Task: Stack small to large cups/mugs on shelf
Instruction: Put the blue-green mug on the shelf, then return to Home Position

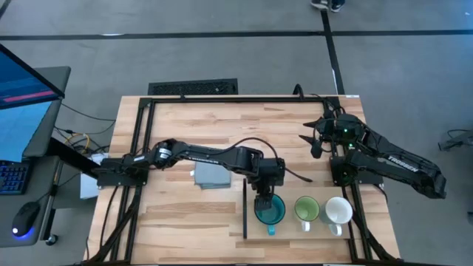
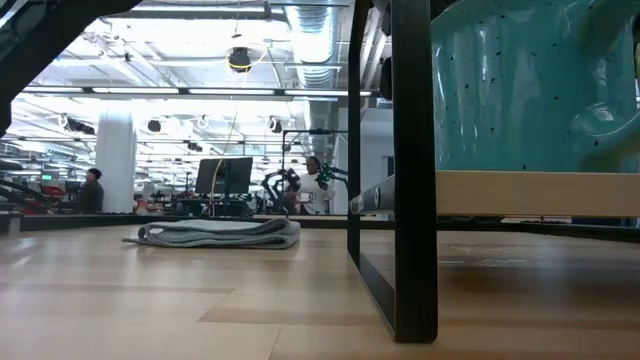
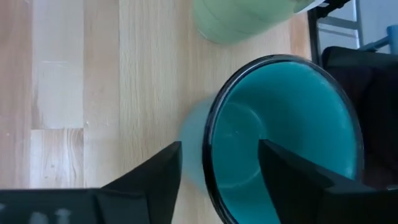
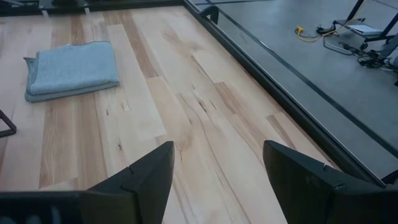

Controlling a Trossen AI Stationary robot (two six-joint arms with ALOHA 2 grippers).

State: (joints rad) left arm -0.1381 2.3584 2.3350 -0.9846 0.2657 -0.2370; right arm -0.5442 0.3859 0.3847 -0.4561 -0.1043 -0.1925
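Observation:
Three mugs stand upright in a row on the light wood shelf [image 1: 290, 230] [image 2: 520, 192] at the table's near right: teal [image 1: 270, 212] [image 2: 520, 90], light green [image 1: 307, 208] [image 3: 242, 18], white [image 1: 339, 211]. The shelf's black strip [image 1: 244, 210] is on its left edge. My left gripper [image 1: 264, 198] [image 3: 219, 149] is open above the teal mug [image 3: 286, 124], pointing down, one finger over its inside and one outside its left wall. I cannot see it touch the rim. My right gripper [image 1: 314, 140] [image 4: 217, 162] is open and empty over the far right of the table.
A folded grey cloth [image 1: 211, 176] [image 2: 215, 233] [image 4: 71, 68] lies on the table left of the shelf, under my left arm. A black frame post [image 2: 412, 170] stands at the shelf's near corner. Bare wood stretches across the table's left and far parts.

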